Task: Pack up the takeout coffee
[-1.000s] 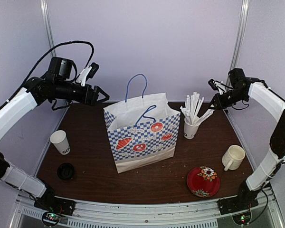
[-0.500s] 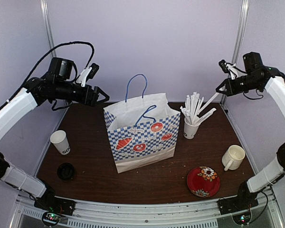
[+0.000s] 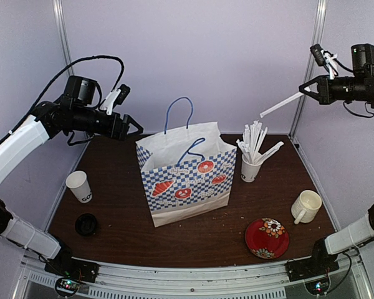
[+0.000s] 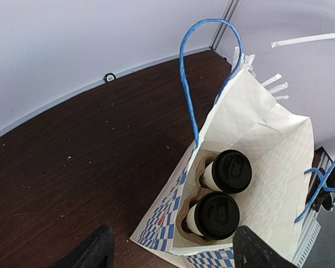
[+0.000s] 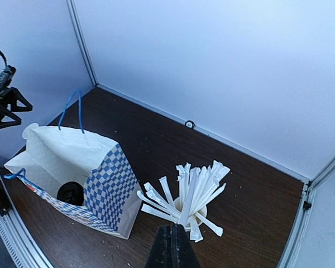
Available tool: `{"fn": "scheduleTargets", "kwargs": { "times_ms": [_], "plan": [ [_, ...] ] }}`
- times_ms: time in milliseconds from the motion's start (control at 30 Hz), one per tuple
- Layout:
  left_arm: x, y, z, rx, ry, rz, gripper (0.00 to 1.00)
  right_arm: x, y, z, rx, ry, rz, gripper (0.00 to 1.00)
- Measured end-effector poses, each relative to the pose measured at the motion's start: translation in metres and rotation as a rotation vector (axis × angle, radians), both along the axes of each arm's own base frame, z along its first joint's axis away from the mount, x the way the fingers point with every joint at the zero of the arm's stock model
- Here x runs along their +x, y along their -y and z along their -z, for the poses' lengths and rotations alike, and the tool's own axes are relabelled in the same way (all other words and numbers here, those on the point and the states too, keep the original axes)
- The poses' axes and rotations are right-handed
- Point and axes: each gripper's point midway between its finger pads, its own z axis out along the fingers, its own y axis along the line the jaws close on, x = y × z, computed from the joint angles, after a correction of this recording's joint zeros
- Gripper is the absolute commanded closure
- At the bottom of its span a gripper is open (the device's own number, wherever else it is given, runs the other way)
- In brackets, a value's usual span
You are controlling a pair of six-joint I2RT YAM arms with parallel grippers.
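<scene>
Two white takeout coffee cups with black lids sit in a brown cardboard carrier inside the blue-checked paper bag. One lid also shows in the right wrist view. A third white lettered cup, without a lid, stands at the table's left, with a loose black lid in front of it. My left gripper hovers open and empty, high and left of the bag; the bag's mouth lies to the right of its fingers. My right gripper is shut on a white stick, high above the cup of sticks.
The bag has blue handles standing up. A cream mug and a red flowered plate sit front right. The cup of sticks stands right of the bag. Pale walls close in the back and both sides.
My right arm has risen up and to the right, drawing one white stick out of the cup of sticks. My left arm has not moved.
</scene>
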Motion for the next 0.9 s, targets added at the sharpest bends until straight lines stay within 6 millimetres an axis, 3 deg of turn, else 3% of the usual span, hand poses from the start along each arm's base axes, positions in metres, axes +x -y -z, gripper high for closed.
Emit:
{"fn": "scheduleTargets", "kwargs": {
  "times_ms": [200,333,633,900],
  "plan": [
    [0.001,-0.001,0.0,0.002,0.001,-0.004,0.24,-0.031,-0.035,-0.035,0.134,0.043,-0.221,1.0],
    [0.001,-0.001,0.0,0.005,0.002,-0.008,0.24,-0.043,-0.069,-0.035,0.207,-0.009,-0.393,1.0],
    [0.002,-0.002,0.0,0.009,0.005,-0.016,0.23,-0.051,-0.182,0.02,0.159,-0.214,-0.727,1.0],
    [-0.002,-0.005,-0.002,0.006,0.012,-0.018,0.23,-0.033,-0.253,0.072,0.097,-0.34,-0.828,1.0]
  ]
}}
